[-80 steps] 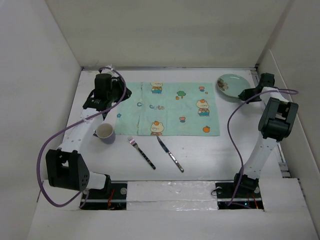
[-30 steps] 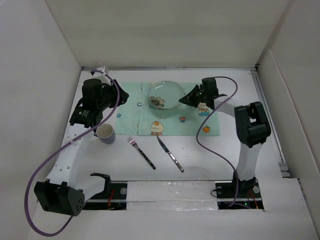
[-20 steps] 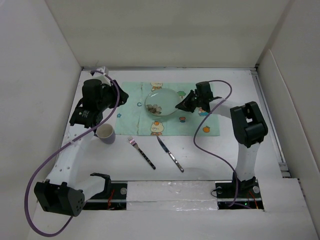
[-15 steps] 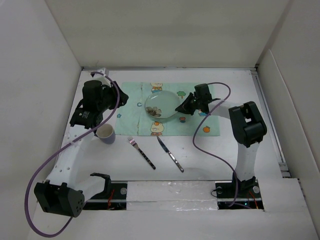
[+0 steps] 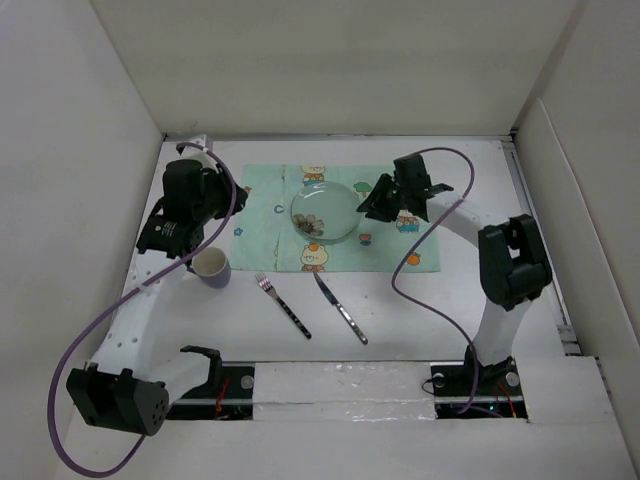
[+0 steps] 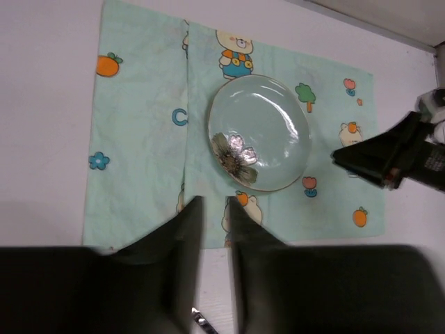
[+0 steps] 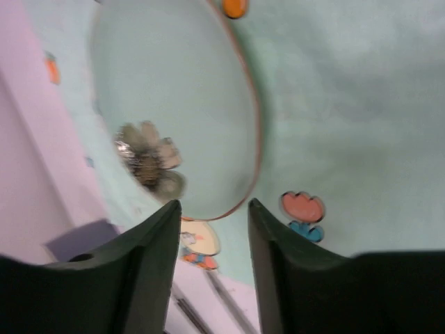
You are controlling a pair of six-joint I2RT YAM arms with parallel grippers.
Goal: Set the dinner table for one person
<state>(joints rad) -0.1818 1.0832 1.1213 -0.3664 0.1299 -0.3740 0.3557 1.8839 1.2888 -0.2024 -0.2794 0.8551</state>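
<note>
A pale green plate [image 5: 324,212] with a flower print lies flat on the mint-green cartoon placemat [image 5: 400,240], on the white dinner table [image 5: 500,300]. My right gripper [image 5: 365,210] hovers just right of the plate, open and holding nothing. In the right wrist view the plate [image 7: 174,111] lies ahead of the spread fingers [image 7: 149,264]. My left gripper [image 5: 170,240] hangs high over the table's left side, near a cup [image 5: 210,265]. Its jaws are nearly together with nothing between them. The left wrist view shows the plate [image 6: 259,132] and the right gripper [image 6: 341,156] apart.
A fork [image 5: 283,305] and a knife [image 5: 340,308] lie side by side on the bare table in front of the placemat. The purple-grey cup stands left of them. White wall panels close in the left, far and right sides.
The right gripper brought the plate from the far right corner onto the placemat, set it down, let go and drew back to the right. The left arm moved too, its gripper rising a little.
</note>
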